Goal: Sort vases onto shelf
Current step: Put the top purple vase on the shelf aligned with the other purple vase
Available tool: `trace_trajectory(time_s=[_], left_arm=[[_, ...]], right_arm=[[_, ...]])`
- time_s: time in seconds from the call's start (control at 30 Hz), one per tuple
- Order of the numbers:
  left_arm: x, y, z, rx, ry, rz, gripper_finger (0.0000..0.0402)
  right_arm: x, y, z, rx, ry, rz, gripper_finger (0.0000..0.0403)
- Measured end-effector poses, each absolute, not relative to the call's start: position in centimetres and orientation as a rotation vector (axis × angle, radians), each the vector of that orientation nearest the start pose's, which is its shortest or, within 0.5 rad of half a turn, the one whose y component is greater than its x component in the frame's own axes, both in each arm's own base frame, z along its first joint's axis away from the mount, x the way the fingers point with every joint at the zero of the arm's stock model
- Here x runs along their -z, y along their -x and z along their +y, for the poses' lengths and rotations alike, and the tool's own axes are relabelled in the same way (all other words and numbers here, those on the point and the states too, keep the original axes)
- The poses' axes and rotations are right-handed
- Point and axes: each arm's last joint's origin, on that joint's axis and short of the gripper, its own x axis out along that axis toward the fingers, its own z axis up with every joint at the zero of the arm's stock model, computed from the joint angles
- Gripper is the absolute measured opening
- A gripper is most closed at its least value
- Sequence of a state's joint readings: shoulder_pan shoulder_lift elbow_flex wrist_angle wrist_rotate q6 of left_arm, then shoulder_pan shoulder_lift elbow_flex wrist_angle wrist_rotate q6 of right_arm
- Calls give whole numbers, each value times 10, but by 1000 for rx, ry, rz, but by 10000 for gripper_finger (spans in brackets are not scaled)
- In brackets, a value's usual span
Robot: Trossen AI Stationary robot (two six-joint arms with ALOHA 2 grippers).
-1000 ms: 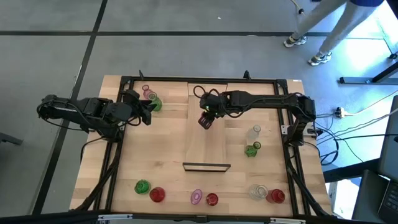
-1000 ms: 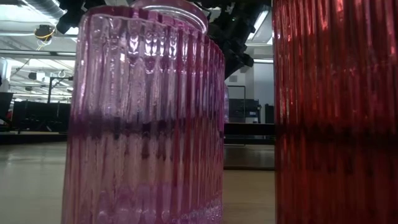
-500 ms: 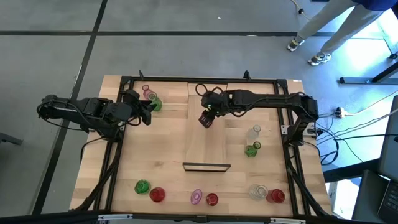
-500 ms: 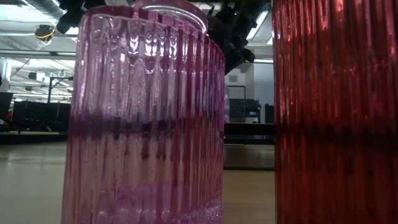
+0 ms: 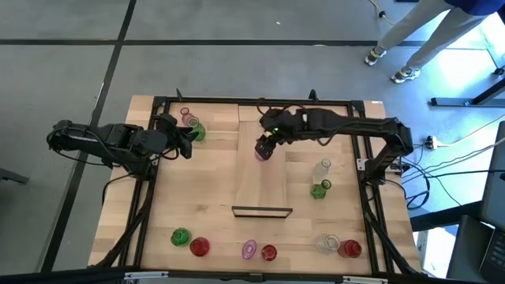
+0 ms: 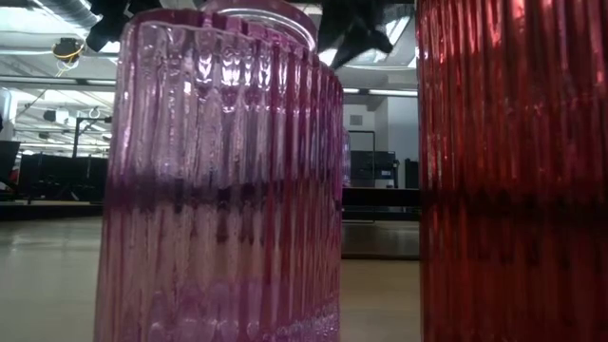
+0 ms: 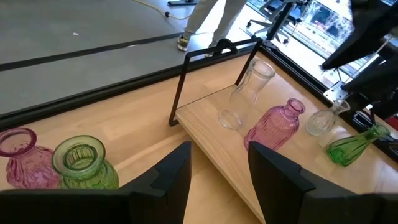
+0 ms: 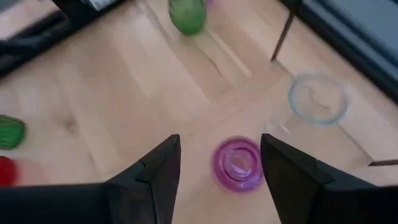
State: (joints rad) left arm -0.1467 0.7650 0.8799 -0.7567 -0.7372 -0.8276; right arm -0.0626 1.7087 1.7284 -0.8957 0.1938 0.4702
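Counter (image 5: 205, 197): slatted wood inside a black frame, seen from above.
Shelf (image 5: 260, 185): pale plank at the middle of the counter, running from 12 toward 6 o'clock.
Right end effector (image 5: 266, 147): above the 12 o'clock end of the shelf, fingers spread and empty, directly over a pink vase (image 8: 238, 164) that stands free between them; a clear vase (image 8: 318, 99) stands just beside it on the shelf.
Left end effector (image 5: 192, 142): at 10 o'clock on the counter, fingers apart, holding nothing.
Vases near the left end effector: a green vase (image 7: 83, 163) and a pink one (image 7: 26, 158), touching or almost.
Vases at 3 o'clock: one clear (image 5: 322, 168), one green (image 5: 319, 189).
Vases at 6 o'clock: a row along the counter edge, green (image 5: 181, 236), red, pink, red, clear, red.
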Motion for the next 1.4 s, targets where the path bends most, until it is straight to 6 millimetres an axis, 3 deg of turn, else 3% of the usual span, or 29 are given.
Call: trace_trajectory(time_s=[0.23,0.4,0.53,0.7,0.9,1.07,1.4], left_arm=[[-321,-139,4,-803,506,300,151],[-323,-138,12,-913,492,237,151],[-325,-135,19,-970,453,214,151],[-324,-134,35,-983,480,268,151],[-328,-128,64,-1038,525,240,151],[-326,-132,91,-1072,523,249,151],[-302,-131,144,-1195,668,387,151]], right_arm=[[-409,-335,-10,477,-311,688,200],[-442,-292,3,559,-259,620,200],[-456,-254,8,625,-283,606,200],[-466,-214,12,714,-343,586,200],[-471,-185,15,819,-348,536,200],[-467,-175,18,869,-347,553,200],[-455,-159,28,822,-309,556,200]])
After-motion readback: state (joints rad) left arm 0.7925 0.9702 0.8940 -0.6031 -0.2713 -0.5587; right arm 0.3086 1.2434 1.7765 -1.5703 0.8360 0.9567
